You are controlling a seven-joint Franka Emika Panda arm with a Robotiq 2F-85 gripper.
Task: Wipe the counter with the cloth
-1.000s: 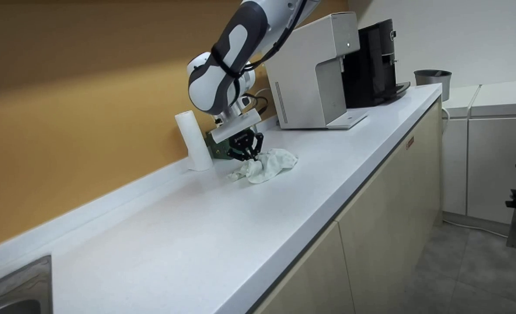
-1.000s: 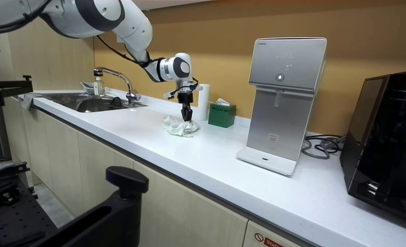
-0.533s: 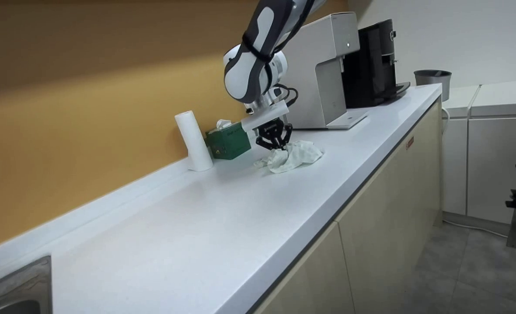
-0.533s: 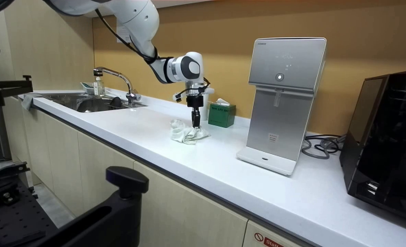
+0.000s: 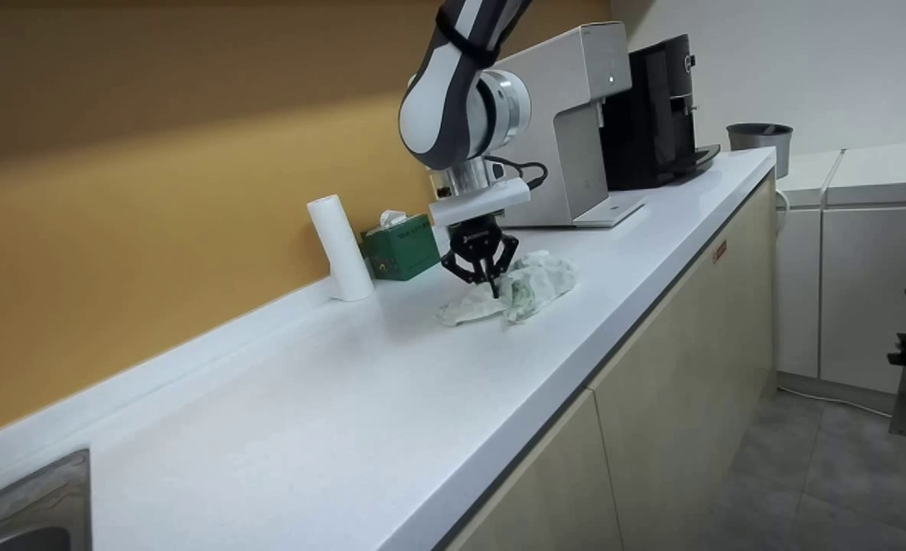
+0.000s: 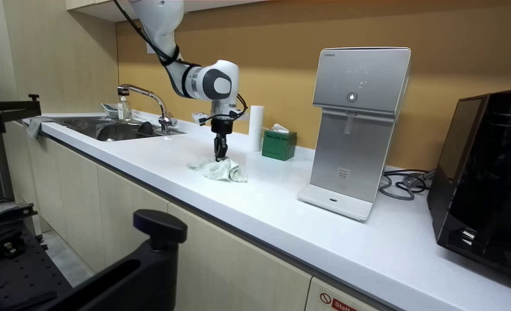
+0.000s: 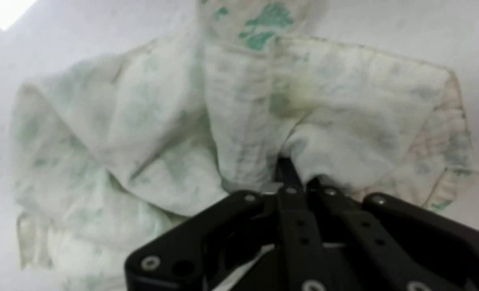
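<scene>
The cloth [image 5: 541,282] is white with pale green prints and lies crumpled on the white counter [image 5: 285,413]. It shows in both exterior views, also here [image 6: 225,171]. My gripper [image 5: 494,291] points down into the middle of the cloth, its fingertips at counter height. In the wrist view the gripper [image 7: 298,173] is shut on a bunched fold of the cloth [image 7: 239,121], and the fingertips are partly hidden in it. The rest of the cloth spreads out to both sides on the counter.
A paper towel roll [image 5: 340,249] and a green tissue box [image 5: 401,249] stand by the wall. A silver water dispenser [image 6: 359,129] and a black machine [image 6: 488,181] stand farther along. A sink [image 6: 108,129] with a faucet [image 6: 152,97] is at the opposite end.
The gripper dragged the cloth away from the wall toward the counter's front edge, then back toward the sink side. The cloth's folds have shifted; the tissue box is uncovered in an exterior view.
</scene>
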